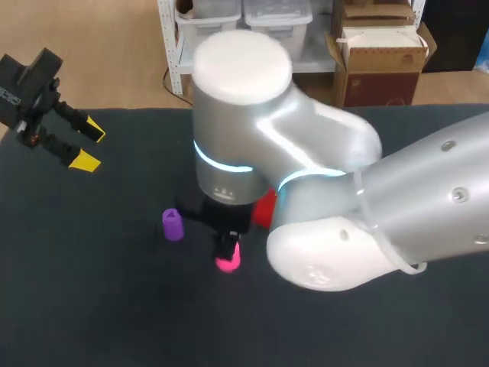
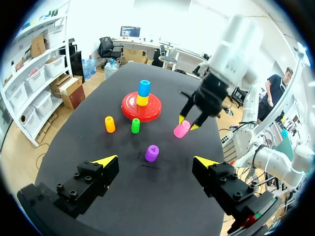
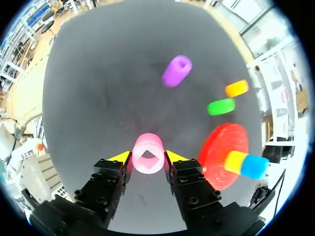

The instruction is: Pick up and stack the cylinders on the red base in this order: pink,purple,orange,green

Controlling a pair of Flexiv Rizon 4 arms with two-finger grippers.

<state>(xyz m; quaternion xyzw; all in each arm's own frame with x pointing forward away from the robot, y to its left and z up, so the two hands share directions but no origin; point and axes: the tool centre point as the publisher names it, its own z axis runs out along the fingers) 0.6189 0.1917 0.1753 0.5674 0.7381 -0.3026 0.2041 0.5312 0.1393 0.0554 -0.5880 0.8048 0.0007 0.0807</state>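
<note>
Clamping pink cylinder (image 3: 148, 159), right jaws beside red base (image 3: 216, 145), left jaws open, well apart

Pink cylinder (image 3: 148, 153): square bore, pinched between the right gripper (image 3: 148, 158) fingers. Head view: purple cylinder (image 1: 173, 224) upright at its 10 o'clock, red base (image 1: 265, 208) at 1 o'clock. Orange cylinder (image 2: 110, 124) and green cylinder (image 2: 135, 126) upright beside the base rim. Base carries yellow cylinder (image 2: 142, 100), with blue cylinder (image 2: 144, 88) on top.
</note>
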